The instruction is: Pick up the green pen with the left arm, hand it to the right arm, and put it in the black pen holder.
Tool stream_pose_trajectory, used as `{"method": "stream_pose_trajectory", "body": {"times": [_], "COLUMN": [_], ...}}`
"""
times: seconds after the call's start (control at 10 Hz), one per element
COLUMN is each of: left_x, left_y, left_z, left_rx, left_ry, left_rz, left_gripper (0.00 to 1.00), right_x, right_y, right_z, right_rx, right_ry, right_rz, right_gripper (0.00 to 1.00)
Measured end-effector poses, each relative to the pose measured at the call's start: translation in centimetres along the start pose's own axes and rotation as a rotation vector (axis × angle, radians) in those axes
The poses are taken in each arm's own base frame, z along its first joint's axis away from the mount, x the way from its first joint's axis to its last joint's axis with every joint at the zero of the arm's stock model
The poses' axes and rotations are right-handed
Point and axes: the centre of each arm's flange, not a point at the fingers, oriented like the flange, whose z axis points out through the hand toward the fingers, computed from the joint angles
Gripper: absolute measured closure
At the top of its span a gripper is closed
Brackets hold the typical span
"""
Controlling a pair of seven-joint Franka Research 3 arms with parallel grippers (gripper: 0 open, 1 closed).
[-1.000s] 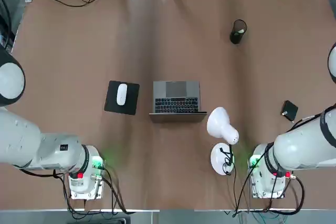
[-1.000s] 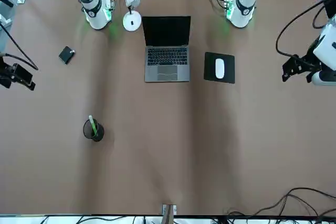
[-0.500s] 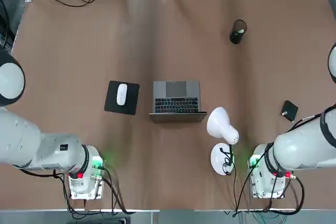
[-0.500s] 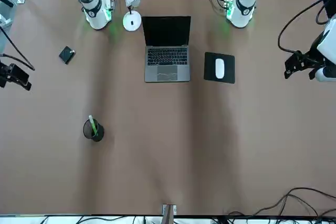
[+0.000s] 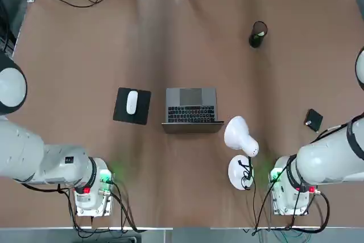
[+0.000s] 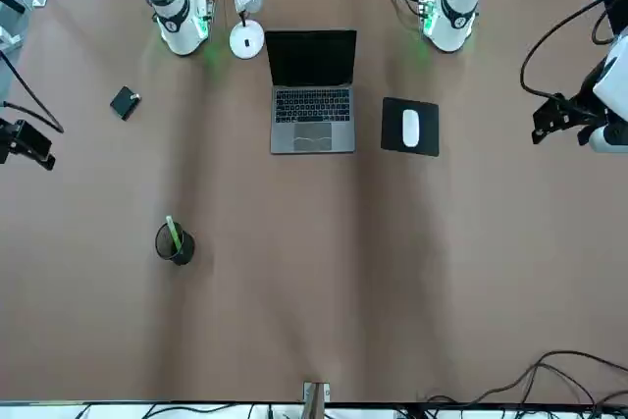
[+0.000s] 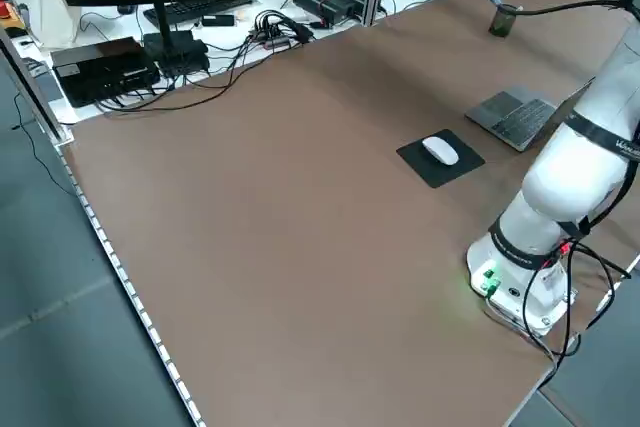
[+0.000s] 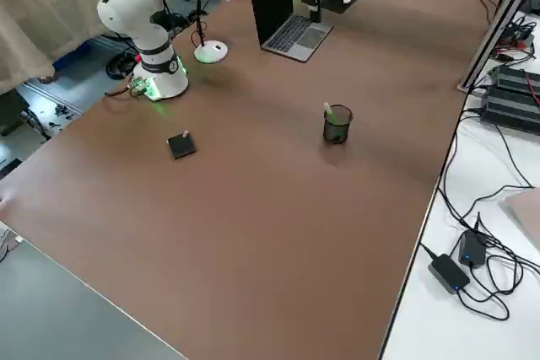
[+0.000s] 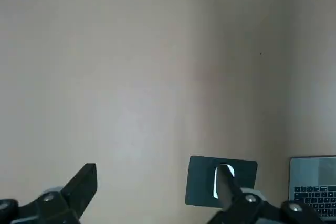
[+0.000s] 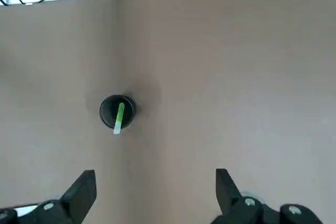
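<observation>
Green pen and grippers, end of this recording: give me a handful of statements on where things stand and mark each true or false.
1. The green pen stands inside the black pen holder. True.
2. The right gripper is shut on the pen. False: its fingers are spread wide with nothing between them, and it sits high and well away from the holder.
3. The left gripper is open and empty. True.
4. The pen holder sits on the mouse pad. False: it stands alone on bare table, far from the pad, on the robot's right side.
5. The white mouse lies on the mouse pad, beside the open laptop. True.
</observation>
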Motion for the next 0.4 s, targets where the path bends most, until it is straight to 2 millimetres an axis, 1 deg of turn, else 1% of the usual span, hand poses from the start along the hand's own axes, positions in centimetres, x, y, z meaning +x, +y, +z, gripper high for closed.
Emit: {"method": "stream_pose_trajectory", "body": {"times": [0.4], "left_x": [-0.03], "left_y": [0.18], "left_z": [0.08], "left_rx": [-0.003], "left_ry": [-0.003], "left_rz": [0.002], "left_gripper": [0.00], "right_x": [0.49], "right_y": [-0.07], "right_z": [-0.19], "right_rx": [0.003], "right_ry": [0.038], "right_rz": [0.002], "right_gripper": [0.00]}}
